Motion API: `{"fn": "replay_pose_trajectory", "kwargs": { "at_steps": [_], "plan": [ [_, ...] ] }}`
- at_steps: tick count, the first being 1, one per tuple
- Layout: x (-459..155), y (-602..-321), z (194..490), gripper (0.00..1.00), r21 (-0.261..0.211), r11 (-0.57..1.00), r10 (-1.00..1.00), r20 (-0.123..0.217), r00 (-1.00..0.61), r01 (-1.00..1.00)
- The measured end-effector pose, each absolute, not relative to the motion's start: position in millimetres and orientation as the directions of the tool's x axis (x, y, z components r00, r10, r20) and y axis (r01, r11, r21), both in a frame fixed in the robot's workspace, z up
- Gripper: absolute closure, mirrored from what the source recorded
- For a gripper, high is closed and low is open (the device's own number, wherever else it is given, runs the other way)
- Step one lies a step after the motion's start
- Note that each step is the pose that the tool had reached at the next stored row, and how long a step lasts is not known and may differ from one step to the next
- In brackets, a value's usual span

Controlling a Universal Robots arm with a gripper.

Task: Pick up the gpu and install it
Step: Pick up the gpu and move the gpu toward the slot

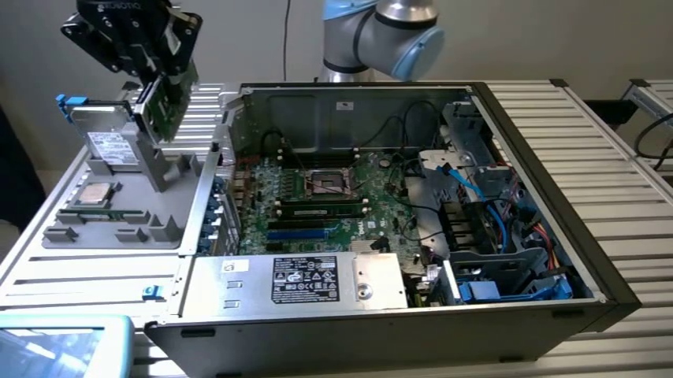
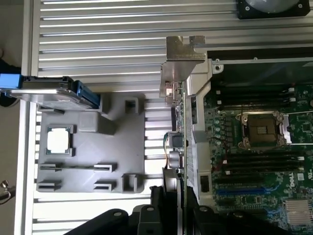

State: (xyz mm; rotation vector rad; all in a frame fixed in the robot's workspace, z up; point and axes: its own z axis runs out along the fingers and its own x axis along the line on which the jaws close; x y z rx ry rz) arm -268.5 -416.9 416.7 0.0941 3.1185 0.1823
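A big metal table (image 1: 589, 118) with long ribs holds everything. On it lies a large black computer case (image 1: 315, 110) with its side open, so you can look in. Behind the case stands the robot arm (image 1: 379, 35), grey with light blue caps.

Inside the case is a green board (image 1: 363, 169) with a square socket (image 1: 328, 185) in the middle. Near the front of the case sits a silver box with a black and white label (image 1: 305, 279). At the exterior view's right end of the case there are blue and black wires (image 1: 494, 213).

On the exterior view's left of the case is a grey holder (image 1: 105, 228) with slots and posts. A silver hard drive (image 1: 105, 134) with blue ends stands in the holder at the far end.

The gpu (image 1: 166, 102) is up in the air, on the exterior view's left of the case. It stands on its edge and tips a little. The wrist view shows its thin edge, with the shiny metal end pointing away from the gripper. There it hangs over the strip between the grey holder and the case wall, just beside the wall. It is not in the case.

The black gripper (image 1: 156, 79) is above the card, and its jaws are clamped on the gpu.

A small square chip (image 1: 97, 193) lies flat in the holder, and a thin memory stick (image 1: 105, 213) lies just beside it
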Motion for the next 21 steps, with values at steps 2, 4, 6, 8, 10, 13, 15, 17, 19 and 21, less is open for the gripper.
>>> {"fn": "replay_pose_trajectory", "kwargs": {
  "at_steps": [2, 4, 6, 8, 10, 13, 15, 17, 19, 21],
  "plan": [
    [-259, -418, 417, 0.71, 0.117, 0.991, 0.061, -0.011, -0.998, 0.059],
    [-251, -420, 417, 0.71, 0.117, 0.991, 0.061, -0.008, -0.998, 0.060],
    [-243, -420, 417, 0.71, 0.116, 0.991, 0.061, -0.005, -0.998, 0.060],
    [-234, -421, 417, 0.71, 0.116, 0.991, 0.061, -0.002, -0.998, 0.060],
    [-227, -421, 417, 0.71, 0.116, 0.991, 0.061, 0.003, -0.998, 0.061],
    [-213, -423, 417, 0.71, 0.116, 0.991, 0.061, 0.006, -0.998, 0.061],
    [-204, -424, 416, 0.71, 0.116, 0.991, 0.061, 0.006, -0.998, 0.061],
    [-195, -424, 413, 0.71, 0.116, 0.991, 0.061, 0.006, -0.998, 0.061],
    [-186, -425, 410, 0.71, 0.116, 0.991, 0.061, 0.005, -0.998, 0.061],
    [-177, -426, 406, 0.71, 0.116, 0.991, 0.061, 0.006, -0.998, 0.061]
  ]
}}
